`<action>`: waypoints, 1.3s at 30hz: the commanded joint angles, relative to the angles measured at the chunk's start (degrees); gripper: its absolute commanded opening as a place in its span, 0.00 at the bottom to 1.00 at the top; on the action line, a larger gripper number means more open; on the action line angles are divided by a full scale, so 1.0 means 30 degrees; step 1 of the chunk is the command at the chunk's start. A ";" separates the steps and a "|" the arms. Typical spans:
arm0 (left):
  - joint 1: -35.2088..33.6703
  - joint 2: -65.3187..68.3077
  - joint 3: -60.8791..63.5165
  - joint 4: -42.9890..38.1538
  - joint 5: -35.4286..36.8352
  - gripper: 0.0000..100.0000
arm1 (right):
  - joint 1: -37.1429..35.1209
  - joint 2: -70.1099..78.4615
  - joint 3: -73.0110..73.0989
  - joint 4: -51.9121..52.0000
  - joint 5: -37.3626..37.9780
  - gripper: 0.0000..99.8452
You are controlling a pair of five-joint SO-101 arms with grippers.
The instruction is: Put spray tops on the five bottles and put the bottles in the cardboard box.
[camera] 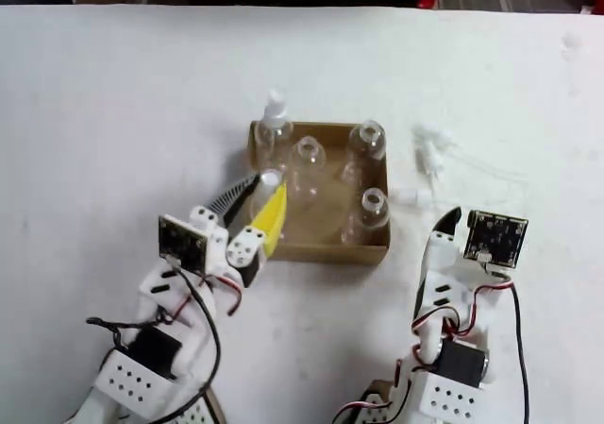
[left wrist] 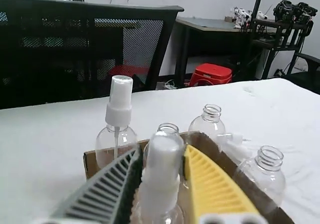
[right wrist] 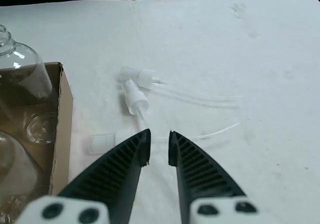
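Five clear, round-shouldered bottles (camera: 366,141) stand in the brown cardboard box (camera: 321,251) mid-bench (camera: 113,112). The left end effector (camera: 264,182), with one ribbed grey finger and one yellow, pinches a white spray top (left wrist: 161,159) over the near-left bottle's neck; the far-left bottle (left wrist: 114,139) is already capped. The right end effector (right wrist: 158,136), black ribbed fingers slightly parted and holding nothing, hovers right of the box, just beside three loose spray tops (right wrist: 136,100) with thin dip tubes lying on the white cloth.

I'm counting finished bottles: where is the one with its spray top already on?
In the high view the capped bottle stands in the far left corner of the cardboard box, just beyond the left gripper and beside an open-necked bottle.
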 commanded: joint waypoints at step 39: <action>-1.0183 -0.0308 -1.0374 1.5443 0.0293 0.13 | -0.0103 -0.0132 0.0176 -0.0454 0.0264 0.05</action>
